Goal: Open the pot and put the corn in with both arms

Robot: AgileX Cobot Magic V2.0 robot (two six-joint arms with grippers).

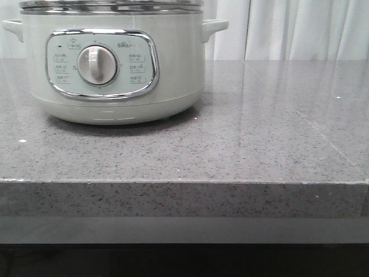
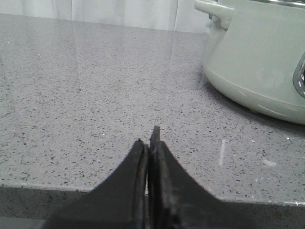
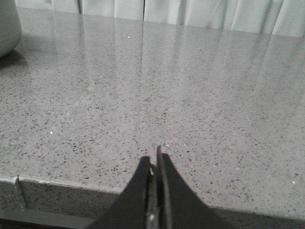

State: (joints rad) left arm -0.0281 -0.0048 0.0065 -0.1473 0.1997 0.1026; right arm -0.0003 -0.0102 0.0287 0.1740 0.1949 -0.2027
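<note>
On the grey speckled counter (image 1: pixel 277 133) sits the pot (image 1: pixel 115 63), at the left rear, its steel-rimmed lid (image 1: pixel 109 6) on and its dial (image 1: pixel 97 64) facing the near edge. White curtains (image 1: pixel 300 29) hang behind. No corn shows in any view. Near the front edge, the left gripper (image 2: pixel 151 138) has its fingers pressed together, empty. The right gripper (image 3: pixel 156 160) is likewise pinched closed on nothing, well apart from the pot.
</note>
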